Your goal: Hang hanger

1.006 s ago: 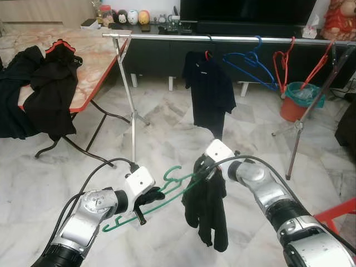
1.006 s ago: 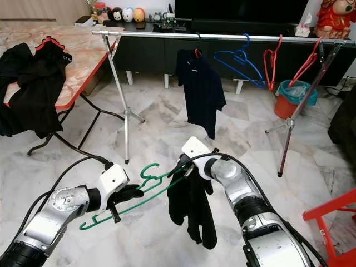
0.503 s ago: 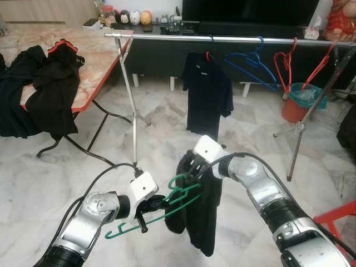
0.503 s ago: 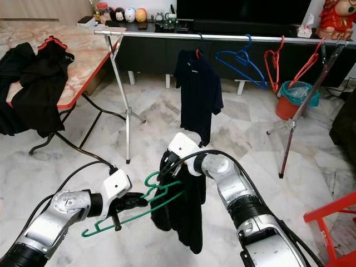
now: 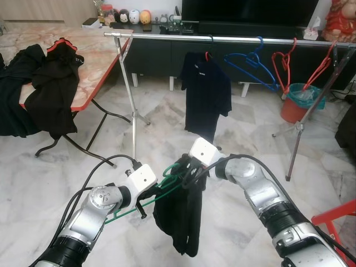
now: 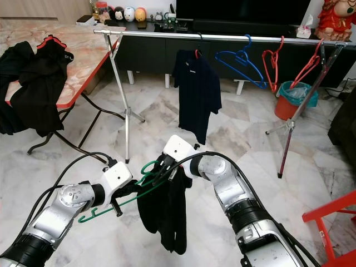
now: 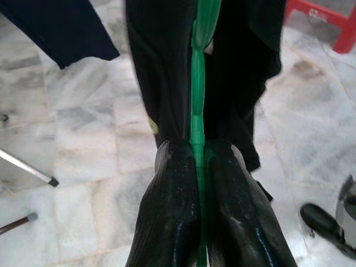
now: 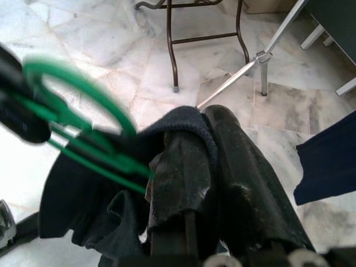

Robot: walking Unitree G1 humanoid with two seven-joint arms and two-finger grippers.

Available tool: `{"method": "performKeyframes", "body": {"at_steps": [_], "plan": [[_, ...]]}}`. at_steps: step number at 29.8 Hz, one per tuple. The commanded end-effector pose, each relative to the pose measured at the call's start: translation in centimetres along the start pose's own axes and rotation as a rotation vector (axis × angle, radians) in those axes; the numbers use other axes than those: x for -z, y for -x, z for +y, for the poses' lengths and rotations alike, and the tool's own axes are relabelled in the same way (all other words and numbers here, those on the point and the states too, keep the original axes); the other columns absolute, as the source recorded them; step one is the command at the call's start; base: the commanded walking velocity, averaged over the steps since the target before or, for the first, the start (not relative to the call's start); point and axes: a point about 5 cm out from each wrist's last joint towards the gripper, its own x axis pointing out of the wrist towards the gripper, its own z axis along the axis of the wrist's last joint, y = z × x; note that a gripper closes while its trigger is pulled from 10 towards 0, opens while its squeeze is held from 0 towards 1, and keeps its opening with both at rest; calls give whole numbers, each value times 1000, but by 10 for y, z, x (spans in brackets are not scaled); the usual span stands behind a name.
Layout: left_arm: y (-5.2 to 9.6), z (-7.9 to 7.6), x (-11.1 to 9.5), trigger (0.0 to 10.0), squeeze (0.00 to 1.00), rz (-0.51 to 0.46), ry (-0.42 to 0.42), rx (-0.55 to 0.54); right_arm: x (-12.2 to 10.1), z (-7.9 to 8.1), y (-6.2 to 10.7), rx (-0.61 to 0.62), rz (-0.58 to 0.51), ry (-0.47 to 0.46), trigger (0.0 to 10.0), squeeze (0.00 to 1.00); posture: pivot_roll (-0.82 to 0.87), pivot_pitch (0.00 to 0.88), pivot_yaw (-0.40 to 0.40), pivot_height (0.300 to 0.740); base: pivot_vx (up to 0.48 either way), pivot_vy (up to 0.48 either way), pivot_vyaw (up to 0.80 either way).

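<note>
The left gripper (image 5: 146,201) is clamped on the green hanger (image 7: 197,119) along its thin, stiff, light bar. The right gripper (image 5: 186,173) pinches the limp black garment (image 5: 181,219) at its top edge, beside the hook. Hold the hanger by its rigid neck. Beyond, the clothes rail (image 5: 233,39) carries a hung shirt (image 5: 207,94).

No text, label or number can be read
</note>
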Motion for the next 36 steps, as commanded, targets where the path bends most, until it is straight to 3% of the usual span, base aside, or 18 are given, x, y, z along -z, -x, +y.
{"method": "performKeyframes", "body": {"at_steps": [1,13,18,20,23,27,32,36], "plan": [[-1,-2,6,10000,0,59,-19,18,-15,-1,0,9,-49,13,10000,0,21,0,-34,740,0,0,0],[-8,6,2,10000,0,49,-60,-67,-36,19,-5,-71,-99,11,10000,0,22,0,-29,740,0,0,0],[-10,10,-10,10000,0,-36,-45,-122,-33,28,-8,-96,-83,-12,10000,0,20,0,-29,740,0,0,0],[-9,14,-21,10000,0,-125,-23,-152,-31,38,-9,-139,-76,-21,10000,0,20,0,-30,740,0,0,0],[-8,15,-29,10000,0,-184,-2,-164,-25,40,-12,-112,-49,-51,10000,0,22,0,-31,740,0,0,0],[-7,12,-32,10000,0,-210,1,-138,-20,34,-13,-42,-24,-88,10000,0,22,0,-31,740,0,0,0],[-4,5,-23,10000,0,-188,0,-96,-13,7,-8,162,1,-185,10000,0,22,0,-29,740,0,0,0],[-3,7,-22,10000,0,-192,6,-109,-8,4,-6,175,22,-205,10000,0,28,0,-32,740,0,0,0]]}}
